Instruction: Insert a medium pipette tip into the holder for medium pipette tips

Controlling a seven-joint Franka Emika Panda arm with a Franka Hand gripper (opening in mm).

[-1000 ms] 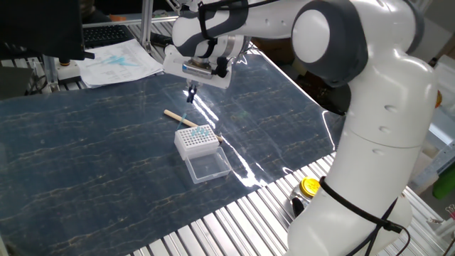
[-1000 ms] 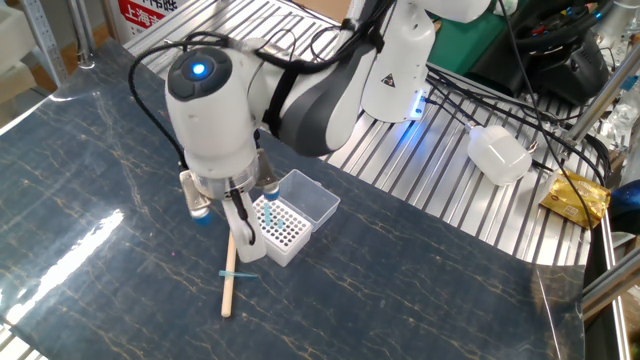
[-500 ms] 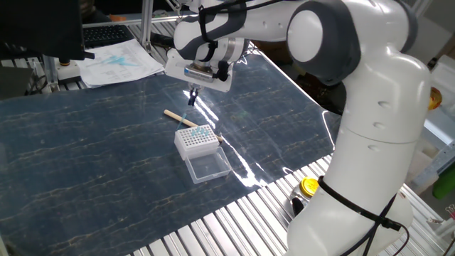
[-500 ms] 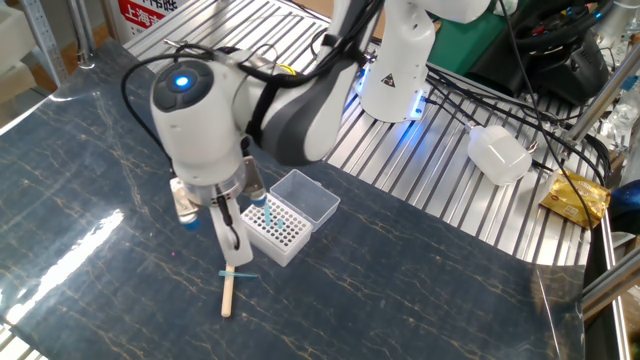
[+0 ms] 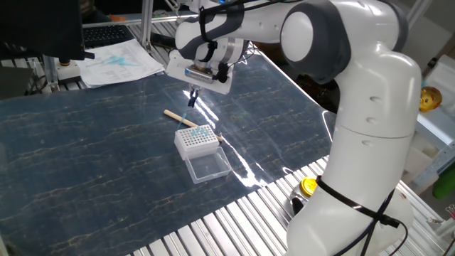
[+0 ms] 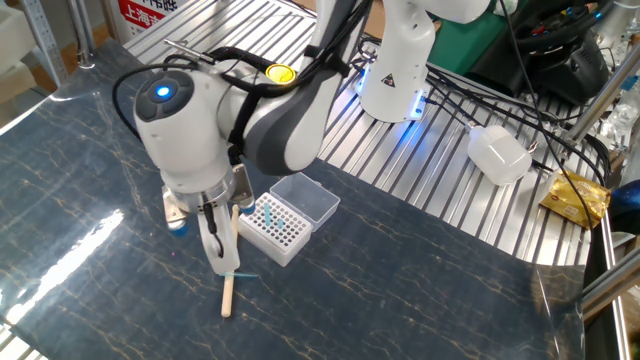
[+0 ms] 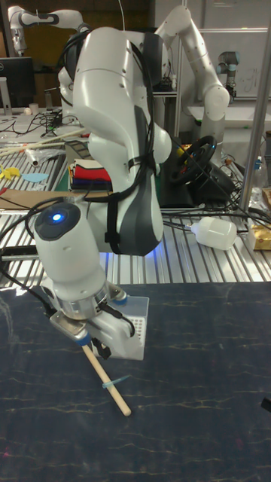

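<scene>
The blue tip (image 6: 239, 275) lies flat on the dark table mat (image 6: 90, 210), across the cream stick (image 6: 231, 270). Its long side runs nearly sideways to the stick. In the tall fixed view the tip (image 7: 115, 384) sits near the stick's (image 7: 105, 381) middle, toward the front edge of the mat. The gripper (image 6: 222, 262) hangs right above it, fingers pointing down. The fingers are shut, with nothing to be seen between them. The holder (image 6: 272, 227) stands just beside the gripper, toward the metal slats, its lid lying open. Blue tips already stand in some holes. There is only one arm, so it must go down for the tip.
</scene>
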